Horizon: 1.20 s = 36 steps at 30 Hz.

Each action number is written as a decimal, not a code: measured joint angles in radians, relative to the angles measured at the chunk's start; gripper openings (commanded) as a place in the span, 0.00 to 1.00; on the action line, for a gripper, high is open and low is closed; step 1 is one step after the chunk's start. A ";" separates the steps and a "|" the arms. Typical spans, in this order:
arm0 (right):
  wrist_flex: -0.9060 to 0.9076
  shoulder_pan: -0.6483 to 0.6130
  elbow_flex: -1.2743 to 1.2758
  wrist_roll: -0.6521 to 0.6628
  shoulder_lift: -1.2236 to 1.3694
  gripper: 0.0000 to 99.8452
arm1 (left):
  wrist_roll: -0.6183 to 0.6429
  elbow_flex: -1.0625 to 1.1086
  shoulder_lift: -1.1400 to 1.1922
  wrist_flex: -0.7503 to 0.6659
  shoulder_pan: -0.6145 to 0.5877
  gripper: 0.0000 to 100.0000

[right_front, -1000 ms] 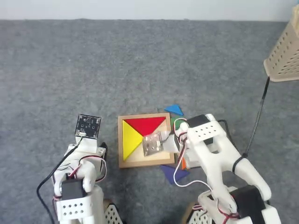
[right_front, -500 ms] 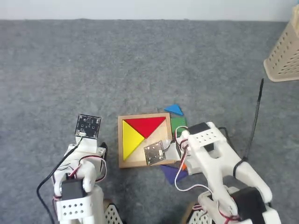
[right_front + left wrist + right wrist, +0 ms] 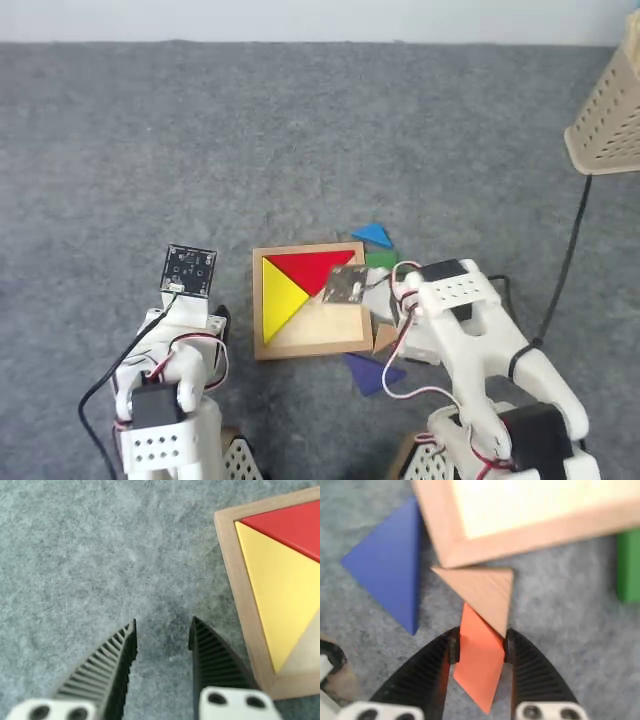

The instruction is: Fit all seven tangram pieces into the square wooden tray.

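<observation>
Right wrist view: the right gripper (image 3: 481,632) is clamped on the orange piece (image 3: 477,675), one black finger pressed against each long side of it. The slanted orange piece lies flat on the grey carpet (image 3: 75,555), reaching from between the fingers back toward the wrist. Just past the fingertips, a tan triangle (image 3: 482,590) overlaps the far end of the orange piece, and its point nearly meets the outer corner of the tray (image 3: 545,530). Beside that corner lies a dark blue triangle (image 3: 390,580), just off the tray's rim and apart from the fingers. A green piece (image 3: 630,565) sits on the carpet by the tray's rim, on the other side of the tan triangle from the dark blue one.

Left wrist view: the left gripper (image 3: 164,621) hangs over bare carpet with its jaws parted and nothing between them. The tray's corner is near the gripper, off to one side. In the tray, the yellow triangle (image 3: 280,590) lies against the rim nearest this gripper, and the red triangle (image 3: 295,527) touches it along one edge.

High view: the red and yellow triangles fill the tray's far and left parts, and pale wood shows in the rest. A light blue triangle (image 3: 373,235) lies on the carpet just beyond the tray's far right corner. A pale perforated basket (image 3: 610,100) stands well apart at the table's far right.
</observation>
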 measured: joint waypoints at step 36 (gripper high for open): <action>0.129 -0.295 -0.763 -1.042 0.479 0.07 | 0.000 0.000 0.000 0.000 0.000 0.17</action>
